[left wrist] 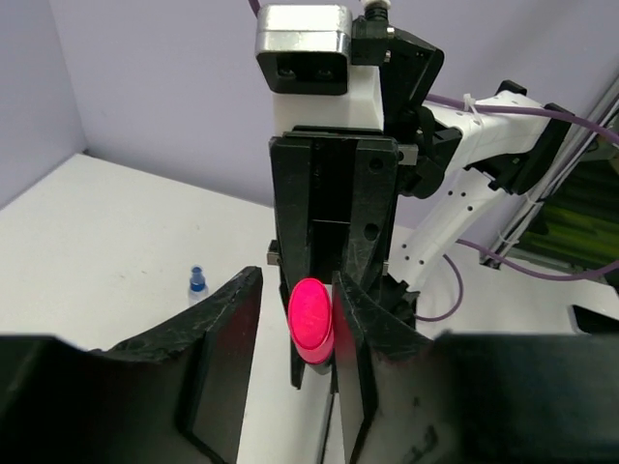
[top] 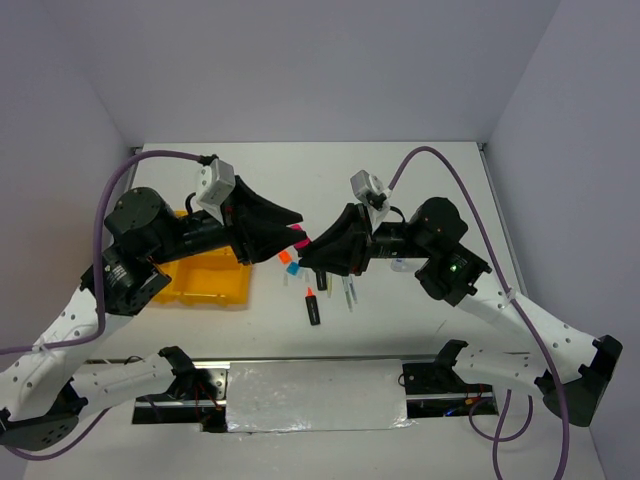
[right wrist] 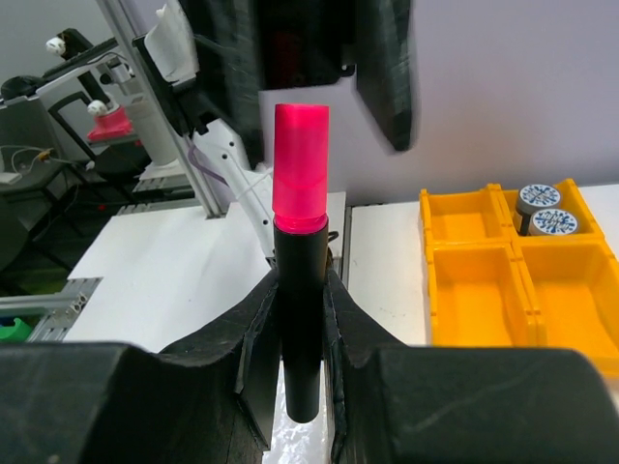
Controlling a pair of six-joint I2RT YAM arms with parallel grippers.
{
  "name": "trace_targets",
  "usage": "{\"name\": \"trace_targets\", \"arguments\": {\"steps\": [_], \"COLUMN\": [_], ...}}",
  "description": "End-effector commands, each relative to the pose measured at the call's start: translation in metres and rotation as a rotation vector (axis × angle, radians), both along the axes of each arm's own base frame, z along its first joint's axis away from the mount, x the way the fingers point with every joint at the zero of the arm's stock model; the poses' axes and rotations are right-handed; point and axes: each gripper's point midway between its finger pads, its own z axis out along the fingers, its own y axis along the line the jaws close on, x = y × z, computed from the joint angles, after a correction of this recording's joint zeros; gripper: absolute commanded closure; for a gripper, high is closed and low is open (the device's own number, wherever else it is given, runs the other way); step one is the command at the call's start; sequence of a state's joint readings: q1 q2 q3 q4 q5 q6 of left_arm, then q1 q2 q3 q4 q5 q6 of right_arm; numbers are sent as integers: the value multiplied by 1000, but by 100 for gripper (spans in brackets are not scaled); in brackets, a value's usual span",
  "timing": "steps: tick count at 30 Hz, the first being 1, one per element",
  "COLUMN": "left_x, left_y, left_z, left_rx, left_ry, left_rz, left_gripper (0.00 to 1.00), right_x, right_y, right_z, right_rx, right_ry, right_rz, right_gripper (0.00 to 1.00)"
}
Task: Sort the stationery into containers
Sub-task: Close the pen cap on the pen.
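One pink-capped marker (right wrist: 300, 184) hangs above the bench (top: 420, 190), its black body clamped in the right gripper (right wrist: 301, 300). The left gripper (left wrist: 297, 290) brackets the pink cap with jaws parted: neither finger touches it yet. Two tins (right wrist: 539, 199) share one compartment of the yellow tray (right wrist: 474, 280).

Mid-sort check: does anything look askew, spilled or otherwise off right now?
Nothing is spilled or damaged. The only oddity is that the pink-capped marker is held in mid-air, away from the tray. The right gripper clamps its barrel while its cap sits between the open jaws of the left gripper.
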State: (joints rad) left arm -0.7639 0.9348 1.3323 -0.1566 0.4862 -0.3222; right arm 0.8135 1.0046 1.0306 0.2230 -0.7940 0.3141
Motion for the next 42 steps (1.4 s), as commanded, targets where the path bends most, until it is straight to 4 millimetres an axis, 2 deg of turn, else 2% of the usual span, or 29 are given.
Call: {"name": "trace_targets", "arguments": {"steps": [1, 3, 9, 12, 13, 14, 19, 24, 33, 37, 42], "left_x": [-3, -1, -3, -7, -9, -9, -29, -40, -27, -15, -15], "left_y": [-5, -7, -11, -12, -13, -15, -18, -16, -22, -25, -29], "left_z": [3, 0, -12, -25, -25, -35, -48, -66, -108, -129, -152], "left_rx": [-18, -9, 28, 45, 37, 46, 50, 109, 202, 260, 285], "left_ry": [-23, -16, 7, 45, 46, 60, 70, 81, 193, 257, 318], "left_rz": [-32, -37, -64, -90, -100, -113, -233, -289, -226, -148, -127], "left_gripper": [55, 68, 90, 99, 100, 100, 100, 100, 100, 100, 100], "right_x": [-3, -4, -3, 1, 2, 2, -5, 4, 20, 28, 35], "right_y": [-3, -3, -4, -2, -3, -2, -5, -5, 3, 8, 8], "right_z": [19, 19, 23, 30, 35, 37, 60, 73, 89, 94, 106], "right_rx": [40, 36, 29, 25, 34, 38, 84, 64, 58, 36, 50], "right_ry": [-49, -49, -59, -62, -71, -73, -129, -154, -160, -177, -213], "right_rz": [11, 10, 7, -6, -12, -7, 69, 44, 2, -16, -35], "right_gripper": [100, 100, 100, 100, 100, 100, 100, 100, 100, 100, 100]}}
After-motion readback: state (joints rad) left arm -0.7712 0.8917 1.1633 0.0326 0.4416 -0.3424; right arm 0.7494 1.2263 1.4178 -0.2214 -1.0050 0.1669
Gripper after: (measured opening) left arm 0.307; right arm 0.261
